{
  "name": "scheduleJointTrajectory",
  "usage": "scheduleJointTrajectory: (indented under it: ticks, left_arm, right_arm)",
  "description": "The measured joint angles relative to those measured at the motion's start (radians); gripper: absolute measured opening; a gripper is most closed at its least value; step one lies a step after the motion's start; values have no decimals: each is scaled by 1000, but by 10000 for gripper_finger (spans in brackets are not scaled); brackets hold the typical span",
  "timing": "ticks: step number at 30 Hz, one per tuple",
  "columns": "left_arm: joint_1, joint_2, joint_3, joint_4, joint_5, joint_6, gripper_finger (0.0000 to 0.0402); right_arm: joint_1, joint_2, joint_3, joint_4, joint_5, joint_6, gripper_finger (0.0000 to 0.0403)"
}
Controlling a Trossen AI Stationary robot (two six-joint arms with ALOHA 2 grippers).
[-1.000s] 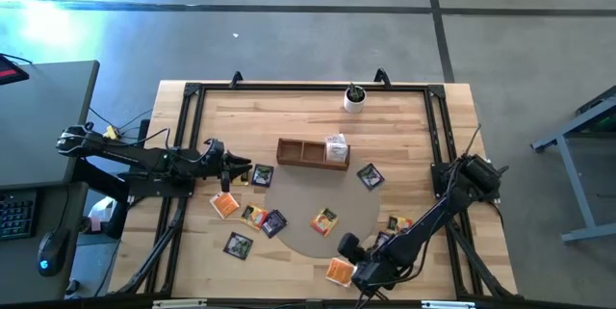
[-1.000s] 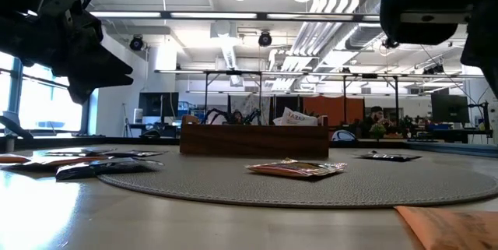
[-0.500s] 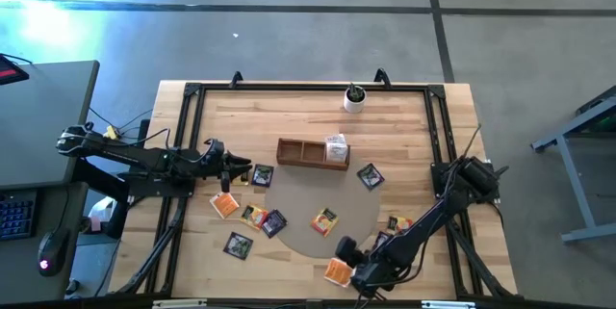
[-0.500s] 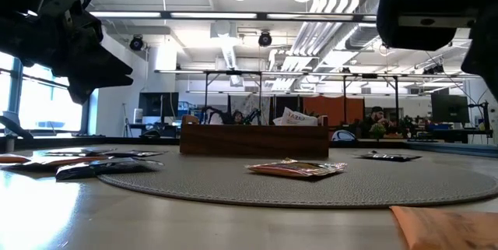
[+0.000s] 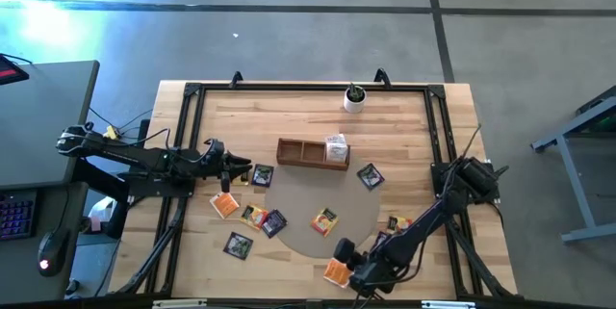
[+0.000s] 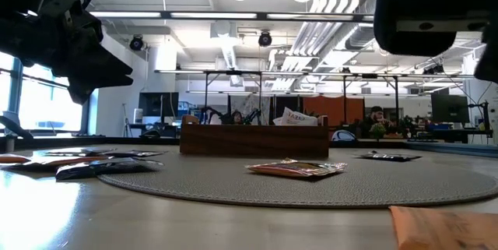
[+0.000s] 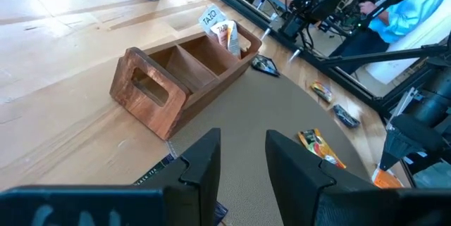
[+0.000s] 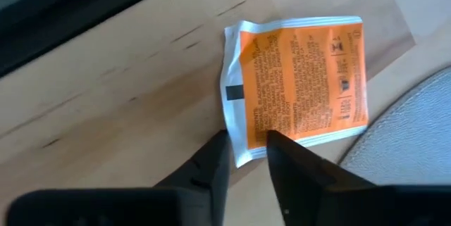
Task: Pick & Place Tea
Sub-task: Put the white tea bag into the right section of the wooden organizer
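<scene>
Showing the right gripper [image 8: 246,157] lowered at the table's near edge, its two fingers narrowly parted astride one edge of an orange tea sachet [image 8: 299,82] lying flat on the wooden table [image 8: 106,92]; whether the fingers pinch that sachet cannot be told. Just beyond the sachet lies the grey round mat [image 5: 318,215]. The left gripper [image 7: 239,162], fingers slightly apart and empty, hovers over the table just beside the mat's left edge, facing the wooden box [image 7: 183,78] that holds whitish sachets [image 7: 220,30].
</scene>
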Motion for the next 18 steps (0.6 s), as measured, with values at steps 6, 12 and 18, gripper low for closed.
scheduleJointTrajectory:
  ticks: [6,12,18]
  left_arm:
    - [0,0,0,0,0,0,112]
    - [0,0,0,0,0,0,112]
    - [0,0,0,0,0,0,112]
  right_arm:
    - [-10,-3,-1,14,-20,37,10]
    - [-34,-68,-3,11,39,65,10]
    - [-100,-211,-2,-4,156,205,5]
